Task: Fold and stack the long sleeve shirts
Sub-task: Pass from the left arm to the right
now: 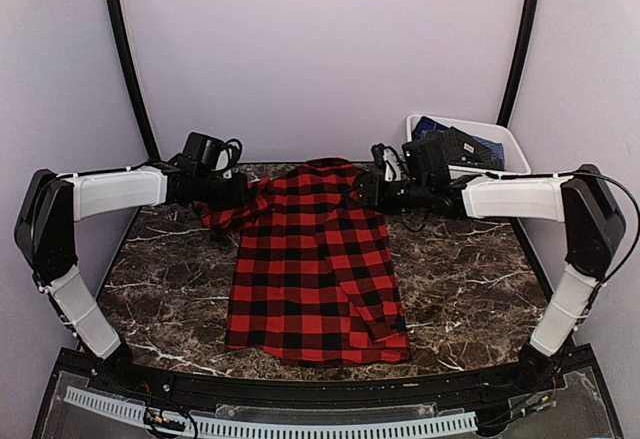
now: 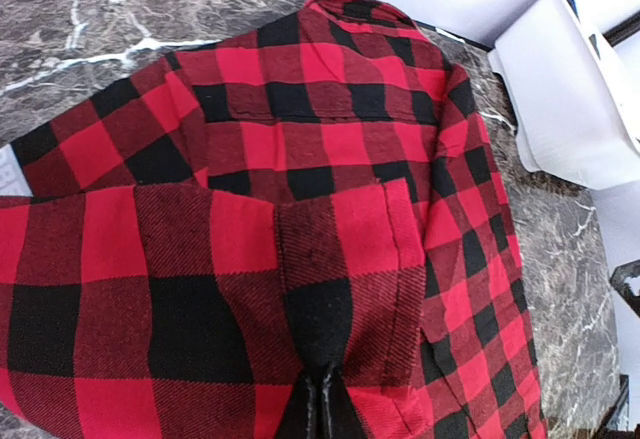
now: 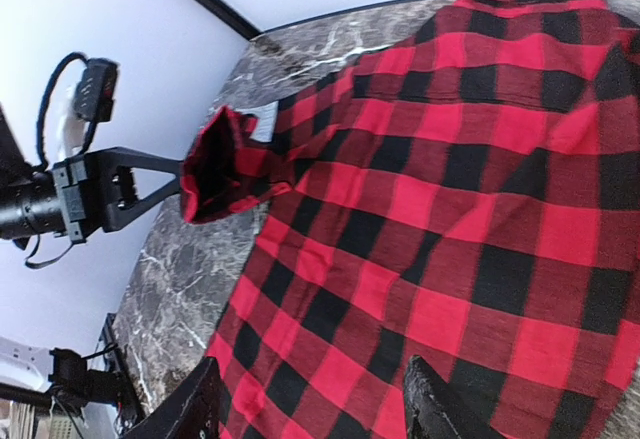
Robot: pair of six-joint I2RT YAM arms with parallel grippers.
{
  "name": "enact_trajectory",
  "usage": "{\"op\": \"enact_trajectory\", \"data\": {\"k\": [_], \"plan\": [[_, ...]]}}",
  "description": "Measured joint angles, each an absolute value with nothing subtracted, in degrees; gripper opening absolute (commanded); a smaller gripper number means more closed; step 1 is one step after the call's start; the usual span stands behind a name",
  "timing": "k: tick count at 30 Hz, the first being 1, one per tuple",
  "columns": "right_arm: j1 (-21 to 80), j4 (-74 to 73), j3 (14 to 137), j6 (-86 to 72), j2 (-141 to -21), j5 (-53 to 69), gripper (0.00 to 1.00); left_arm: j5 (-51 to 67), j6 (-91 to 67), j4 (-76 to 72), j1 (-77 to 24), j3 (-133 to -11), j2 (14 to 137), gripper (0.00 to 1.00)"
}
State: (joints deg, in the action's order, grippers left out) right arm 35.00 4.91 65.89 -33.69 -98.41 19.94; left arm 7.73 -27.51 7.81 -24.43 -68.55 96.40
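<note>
One red-and-black check flannel shirt [image 1: 318, 269] lies spread on the marble table, collar towards the back. My left gripper [image 1: 238, 193] is at the shirt's back left and is shut on a bunched sleeve [image 1: 228, 209], held a little above the table. In the left wrist view its fingertips [image 2: 322, 407] pinch the cloth [image 2: 300, 259]. The right wrist view shows that gripper holding the sleeve end [image 3: 222, 164]. My right gripper [image 1: 368, 189] is over the shirt's right shoulder. It is open and empty [image 3: 315, 411], with the shirt [image 3: 450, 189] below its jaws.
A white plastic tub [image 1: 497, 134] with dark blue cloth inside stands at the back right corner; it also shows in the left wrist view [image 2: 570, 89]. Bare marble table [image 1: 470, 279] lies on both sides of the shirt. Walls close in the back and sides.
</note>
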Motion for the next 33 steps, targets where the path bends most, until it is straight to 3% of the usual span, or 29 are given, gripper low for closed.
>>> {"op": "enact_trajectory", "data": {"k": [13, 23, 29, 33], "plan": [[42.5, 21.0, 74.8, -44.4, -115.2, 25.3, 0.73, 18.6, -27.4, 3.2, -28.9, -66.9, 96.4, 0.0], [44.0, 28.3, 74.1, -51.8, -115.6, 23.9, 0.84, 21.3, -27.8, 1.7, -29.7, -65.0, 96.4, 0.0], [44.8, 26.6, 76.1, -52.8, -117.5, 22.0, 0.84, 23.0, -27.8, 1.3, -30.6, -65.0, 97.1, 0.0], [44.9, 24.8, 77.8, -52.4, -119.7, 20.9, 0.73, 23.6, -27.8, 1.3, -31.4, -65.0, 97.7, 0.0]]}}
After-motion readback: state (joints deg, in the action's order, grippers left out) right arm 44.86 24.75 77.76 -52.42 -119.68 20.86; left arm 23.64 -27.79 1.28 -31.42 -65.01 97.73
